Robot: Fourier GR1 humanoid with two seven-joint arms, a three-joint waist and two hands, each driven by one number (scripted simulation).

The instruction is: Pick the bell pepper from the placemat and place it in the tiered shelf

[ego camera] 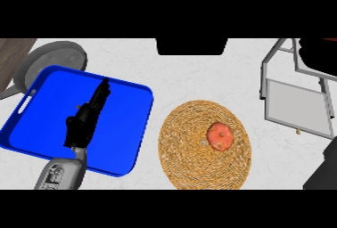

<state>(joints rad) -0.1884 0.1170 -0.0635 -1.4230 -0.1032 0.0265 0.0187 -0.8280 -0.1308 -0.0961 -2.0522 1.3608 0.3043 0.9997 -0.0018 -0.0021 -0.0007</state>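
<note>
Nearest me, my left forearm comes in at the lower left, and my left hand (85, 118) lies over the blue tray (46, 129) with its fingers stretched out straight and close together, pointing away from me and holding nothing. At the lower right edge I see a dark shape that I take for my right hand (324, 167); too little of it shows for me to tell how it is set. Between the two, on the pale counter (197, 75), sits the round woven placemat (191, 156), just beside the tray's right rim. The bell pepper (219, 136), orange-red, rests on the placemat a little right of its middle, well apart from both hands. Farther off on the right stands the tiered shelf (296, 102), a grey metal frame with a flat pale panel, its near corner close to the placemat's far right side. At the far left a grey pan (56, 58) lies partly behind the tray's far corner. A black block (191, 46) sits at the counter's far edge.
</note>
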